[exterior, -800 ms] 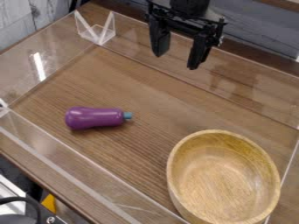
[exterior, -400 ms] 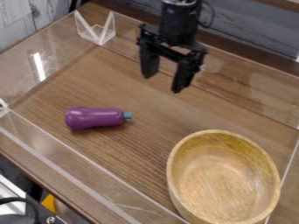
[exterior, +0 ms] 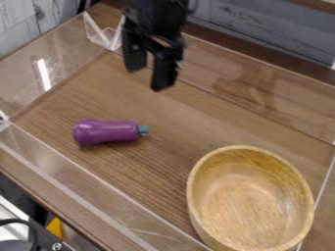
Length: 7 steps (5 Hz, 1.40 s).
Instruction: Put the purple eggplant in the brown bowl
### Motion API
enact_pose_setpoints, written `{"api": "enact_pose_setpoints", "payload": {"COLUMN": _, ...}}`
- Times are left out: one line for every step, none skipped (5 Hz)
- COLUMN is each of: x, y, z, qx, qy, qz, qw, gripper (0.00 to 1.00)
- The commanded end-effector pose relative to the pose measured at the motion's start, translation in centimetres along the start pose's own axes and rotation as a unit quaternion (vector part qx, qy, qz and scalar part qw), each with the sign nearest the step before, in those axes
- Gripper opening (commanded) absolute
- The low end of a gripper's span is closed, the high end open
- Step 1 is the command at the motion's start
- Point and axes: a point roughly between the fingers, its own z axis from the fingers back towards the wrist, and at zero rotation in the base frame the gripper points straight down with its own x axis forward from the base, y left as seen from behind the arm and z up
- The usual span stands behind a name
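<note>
Glossy purple oblong toy eggplant w/ small teal-green stem tip (exterior: 109, 132) lies on its side on the brown wooden tabletop (exterior: 157, 160), stem pointing toward the middle, near-left of the view. Large round light-brown wooden bowl (exterior: 252, 199) sits apart from it, lower right, nothing in it. Black two-fingered gripper (exterior: 149, 86) is up beyond the eggplant, jaws open wide, nothing between them — eggplant untouched.

What's changed: the arm has swung left in view, away from the bowl side & closer to the eggplant. For the task that's prob. the approach to the pick; grasp still to come. Vs. the earlier frames, gripper was further right, roughly mid-top; eggplant & bowl haven't moved. Next prob. needs: a bit nearer, line up over the body, then down.
</note>
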Motion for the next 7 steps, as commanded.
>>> {"api": "enact_pose_setpoints", "payload": {"x": -2.2, "y": 1.1, "z": 1.7, "qx": 0.02, "qy": -0.023, "qz": -0.009, "qw": 0.9995, "gripper": 1.0}}
{"api": "enact_pose_setpoints", "payload": {"x": -4.4, "y": 2.8, "z": 0.9, "qx": 0.029, "qy": -0.028, "qz": -0.036, "qw": 0.9985, "gripper": 1.0}}
{"api": "enact_pose_setpoints", "payload": {"x": -6.0, "y": 3.9, "z": -0.2, "qx": 0.036, "qy": -0.035, "qz": -0.043, "qw": 0.9978, "gripper": 1.0}}
{"api": "enact_pose_setpoints", "payload": {"x": -5.8, "y": 3.9, "z": -2.5, "qx": 0.043, "qy": -0.04, "qz": -0.045, "qw": 0.9973, "gripper": 1.0}}
{"api": "enact_pose_setpoints", "payload": {"x": -5.3, "y": 3.9, "z": -4.8, "qx": 0.044, "qy": -0.044, "qz": -0.06, "qw": 0.9962, "gripper": 1.0}}
{"api": "enact_pose_setpoints", "payload": {"x": -5.1, "y": 4.2, "z": -7.3, "qx": 0.053, "qy": -0.05, "qz": -0.1, "qw": 0.9923, "gripper": 1.0}}
{"api": "enact_pose_setpoints", "payload": {"x": -4.8, "y": 4.6, "z": -9.6, "qx": 0.065, "qy": -0.063, "qz": -0.133, "qw": 0.987, "gripper": 1.0}}
